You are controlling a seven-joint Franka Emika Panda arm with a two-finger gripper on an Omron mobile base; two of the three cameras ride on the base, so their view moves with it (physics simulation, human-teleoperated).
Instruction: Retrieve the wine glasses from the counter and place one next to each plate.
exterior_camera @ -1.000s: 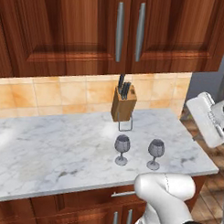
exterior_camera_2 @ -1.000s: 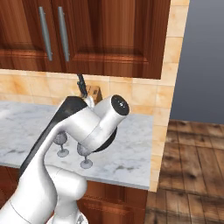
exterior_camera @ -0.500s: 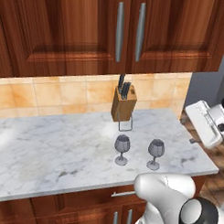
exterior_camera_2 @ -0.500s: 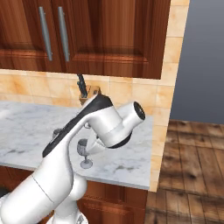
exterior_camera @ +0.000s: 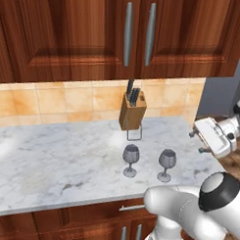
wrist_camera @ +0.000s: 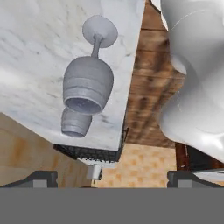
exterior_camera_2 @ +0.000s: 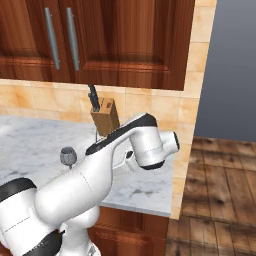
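Note:
Two smoky grey wine glasses stand upright on the marbled counter [exterior_camera: 52,159], the left glass [exterior_camera: 131,159] and the right glass [exterior_camera: 166,164] side by side near its front right. My gripper [exterior_camera: 196,142] hangs off the counter's right end, level with the glasses and to the right of them. In the hand view the nearer glass [wrist_camera: 88,83] sits centre left with the other glass [wrist_camera: 75,123] behind it, and my gripper [wrist_camera: 116,181] is open, its tips far apart with nothing between them. One glass [exterior_camera_2: 67,156] peeks past my arm. The plates are out of view.
A wooden knife block [exterior_camera: 131,110] with dark handles stands at the tan tiled wall behind the glasses, also the knife block [exterior_camera_2: 105,116]. Dark reddish upper cabinets [exterior_camera: 95,33] hang above. The counter ends just right of the glasses, with a wooden floor [exterior_camera_2: 220,190] beyond.
My hand has sunk a little and drawn left toward the counter's right end. The arm has swung, uncovering one glass in the right base view. The glasses have not moved.

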